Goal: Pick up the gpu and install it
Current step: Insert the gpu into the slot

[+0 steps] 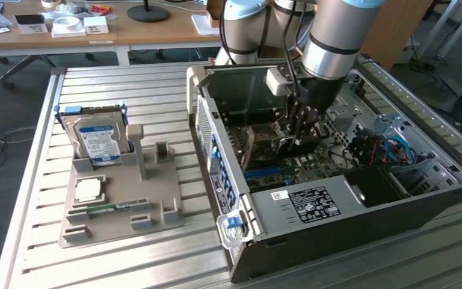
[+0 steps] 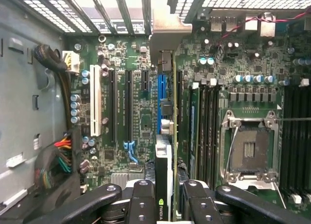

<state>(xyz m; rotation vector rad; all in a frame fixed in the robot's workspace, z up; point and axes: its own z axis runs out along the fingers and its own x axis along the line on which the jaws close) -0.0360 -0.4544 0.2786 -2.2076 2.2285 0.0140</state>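
Note:
The gpu (image 2: 173,136) shows edge-on in the wrist view: a thin green board edge with a black face, its metal bracket (image 2: 165,37) against the case's rear slots. It stands upright over the blue slot (image 2: 161,88) of the motherboard (image 2: 126,127). My gripper (image 2: 167,204) is shut on the card's upper edge, one black finger on each side. In the exterior view my gripper (image 1: 299,129) reaches down inside the open computer case (image 1: 335,205), with the gpu (image 1: 273,141) below it near the board.
A white slot (image 2: 95,102), black slots and an open processor socket (image 2: 250,151) flank the card. Cable bundles (image 2: 58,161) lie by the case wall. On the slatted table, a grey holder (image 1: 118,211) carries a hard drive (image 1: 98,141), a chip (image 1: 89,189) and a RAM stick (image 1: 110,208).

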